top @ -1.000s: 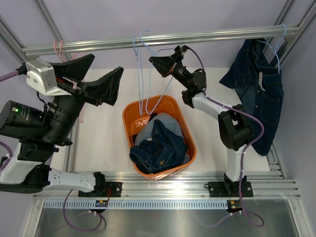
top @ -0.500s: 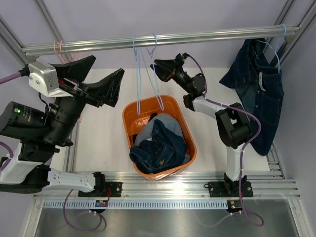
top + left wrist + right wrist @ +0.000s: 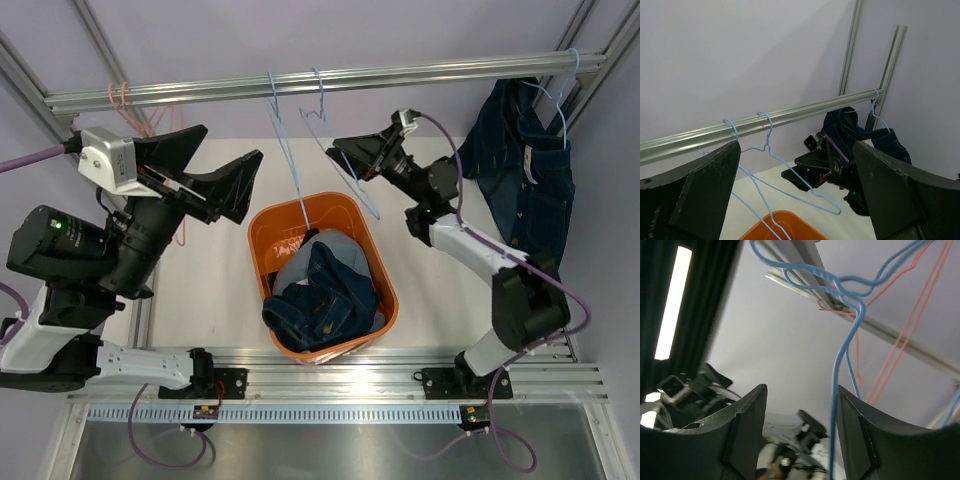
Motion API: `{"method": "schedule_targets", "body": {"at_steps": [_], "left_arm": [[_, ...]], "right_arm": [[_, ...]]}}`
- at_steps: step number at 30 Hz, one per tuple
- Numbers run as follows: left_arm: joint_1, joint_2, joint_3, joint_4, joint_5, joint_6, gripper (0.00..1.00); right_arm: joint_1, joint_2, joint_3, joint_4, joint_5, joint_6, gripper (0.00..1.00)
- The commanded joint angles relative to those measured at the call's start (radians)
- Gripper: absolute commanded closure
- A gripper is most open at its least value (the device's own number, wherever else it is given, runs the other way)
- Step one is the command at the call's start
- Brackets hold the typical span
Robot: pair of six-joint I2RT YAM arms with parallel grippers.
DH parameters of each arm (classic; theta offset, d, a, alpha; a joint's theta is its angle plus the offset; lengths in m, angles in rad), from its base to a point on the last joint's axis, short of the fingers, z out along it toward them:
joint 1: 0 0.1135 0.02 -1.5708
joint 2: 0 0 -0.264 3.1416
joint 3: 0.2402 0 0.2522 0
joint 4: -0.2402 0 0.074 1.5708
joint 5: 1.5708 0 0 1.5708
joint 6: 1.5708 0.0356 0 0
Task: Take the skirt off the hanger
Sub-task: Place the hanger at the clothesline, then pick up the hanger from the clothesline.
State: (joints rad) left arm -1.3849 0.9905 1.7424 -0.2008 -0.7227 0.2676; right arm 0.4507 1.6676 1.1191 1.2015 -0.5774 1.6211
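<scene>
A grey-blue cloth (image 3: 338, 245), apparently the skirt, lies in the orange basket (image 3: 262, 232), partly under dark navy jeans (image 3: 325, 295). No hanger shows in it. Pink wire hangers (image 3: 118, 97) hang bare at the rail's far left and show as pink wires (image 3: 900, 335) in the right wrist view. My right gripper (image 3: 340, 158) (image 3: 802, 435) is open below the rail. A light-blue hanger (image 3: 322, 100) hangs there, and its wire (image 3: 839, 390) runs just inside one finger. My left gripper (image 3: 232, 143) (image 3: 797, 185) is wide open and holds nothing, left of the basket.
A second light-blue hanger (image 3: 272, 90) hangs on the rail (image 3: 450, 68) and reaches down above the basket. A dark denim garment (image 3: 525, 165) hangs on a blue hanger at the far right. The frame's uprights stand at both back corners.
My right gripper has opened and drawn back to the right, leaving the light-blue hanger swinging on the rail. My left arm has drifted slightly right, still open.
</scene>
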Motion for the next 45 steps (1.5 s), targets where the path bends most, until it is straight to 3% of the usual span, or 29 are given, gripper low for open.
{"method": "schedule_targets", "body": {"at_steps": [1,2,3,4,6,12,17,18,21,24,30,33,38,45], "left_arm": [[-0.003,0.019,0.002,-0.073,-0.044,-0.093,0.01],[-0.003,0.020,0.000,-0.090,-0.046,-0.129,0.01],[-0.003,0.023,-0.001,-0.104,-0.046,-0.148,0.01],[-0.003,0.028,-0.007,-0.130,-0.044,-0.162,0.01],[-0.005,0.037,-0.017,-0.146,-0.044,-0.201,0.01],[-0.005,0.039,-0.063,-0.178,-0.032,-0.263,0.01],[-0.003,0.020,-0.093,-0.222,-0.041,-0.349,0.01],[-0.005,0.013,-0.107,-0.229,-0.041,-0.361,0.01],[-0.003,-0.009,-0.139,-0.239,-0.032,-0.401,0.01],[-0.005,-0.027,-0.173,-0.200,0.021,-0.415,0.01],[-0.005,0.026,-0.162,-0.190,0.106,-0.406,0.01],[-0.003,0.036,-0.188,-0.158,0.138,-0.371,0.01],[-0.003,0.013,-0.282,-0.052,0.192,-0.349,0.01],[-0.002,-0.061,-0.435,0.089,0.321,-0.373,0.01]], "right_arm": [[-0.038,-0.211,-0.009,-0.350,-0.049,-0.316,0.37],[-0.047,-0.253,0.008,-0.491,-0.035,-0.404,0.37],[-0.049,-0.296,0.036,-0.816,0.035,-0.494,0.36],[-0.049,-0.365,0.109,-0.973,0.089,-0.683,0.34],[-0.052,-0.417,0.162,-1.299,0.222,-0.856,0.33],[-0.122,-0.621,0.280,-1.747,0.453,-1.056,0.27],[-0.135,-0.689,0.291,-1.933,0.505,-1.109,0.27],[-0.136,-0.701,0.285,-2.000,0.627,-1.094,0.27],[-0.161,-0.749,0.278,-2.077,0.854,-1.107,0.27],[-0.243,-0.740,0.347,-2.096,0.927,-1.174,0.27],[-0.513,-0.613,0.537,-2.102,0.846,-1.256,0.20],[-0.556,-0.572,0.550,-2.044,0.844,-1.348,0.13],[-0.589,-0.549,0.522,-1.900,0.889,-1.473,0.13],[-0.713,-0.338,0.617,-1.900,0.924,-1.745,0.16]]}}
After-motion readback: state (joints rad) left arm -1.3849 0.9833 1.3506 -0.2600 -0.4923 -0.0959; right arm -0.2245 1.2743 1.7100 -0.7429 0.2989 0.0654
